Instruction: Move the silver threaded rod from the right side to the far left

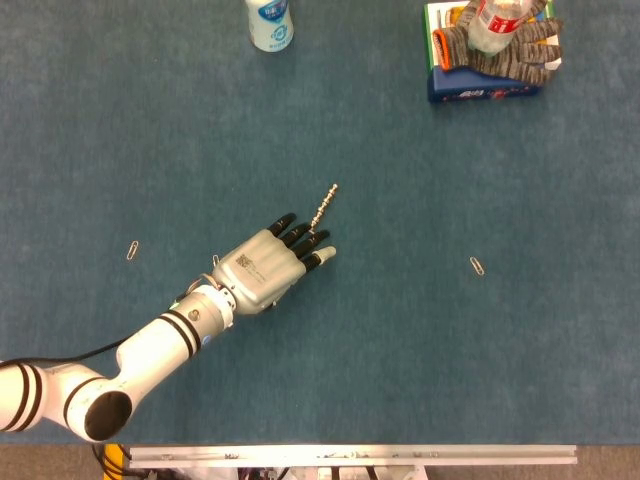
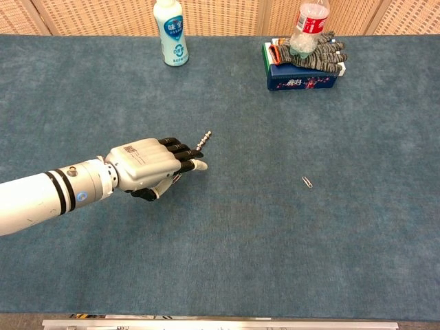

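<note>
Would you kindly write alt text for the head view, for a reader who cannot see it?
The robot's left hand reaches over a blue table, its fingertips at the near end of a silver threaded rod lying on the cloth. A white bottle stands at the far edge, and a glove lies on a box at far right.
</note>
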